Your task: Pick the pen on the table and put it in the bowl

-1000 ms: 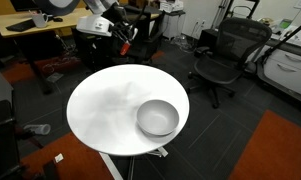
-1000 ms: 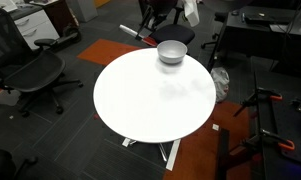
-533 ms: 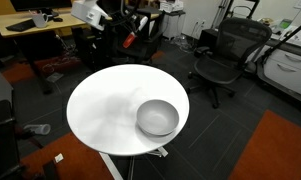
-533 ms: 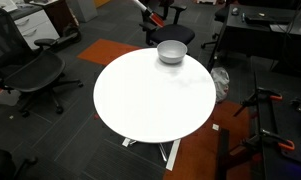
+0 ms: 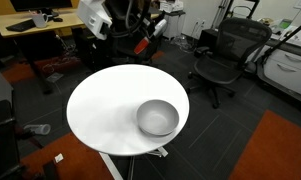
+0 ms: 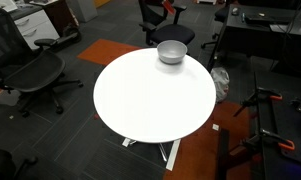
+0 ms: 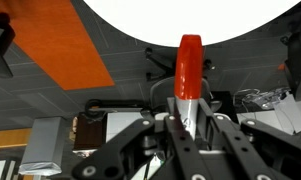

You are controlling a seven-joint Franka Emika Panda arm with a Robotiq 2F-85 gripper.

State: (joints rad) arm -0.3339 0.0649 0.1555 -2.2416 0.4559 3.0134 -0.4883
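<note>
My gripper (image 7: 188,118) is shut on the red pen (image 7: 190,66), whose paler end sits between the fingers and whose red end points forward. In an exterior view the gripper (image 5: 146,40) holds the pen (image 5: 142,45) in the air beyond the far edge of the round white table (image 5: 102,105). The grey metal bowl (image 5: 157,118) stands on the table near its edge, well apart from the gripper. The bowl (image 6: 171,52) and table (image 6: 150,105) show in both exterior views. In the wrist view only the table's edge (image 7: 190,15) shows at the top.
A wooden desk (image 5: 35,25) with equipment stands behind the arm. Black office chairs (image 5: 222,60) (image 6: 35,75) stand around the table. Orange carpet patches (image 5: 280,150) lie on the dark floor. Cables and boxes (image 7: 50,145) lie below the gripper.
The gripper with the pen has moved up and sideways beyond the table's far edge, mostly leaving the top of one exterior view. The bowl has not moved.
</note>
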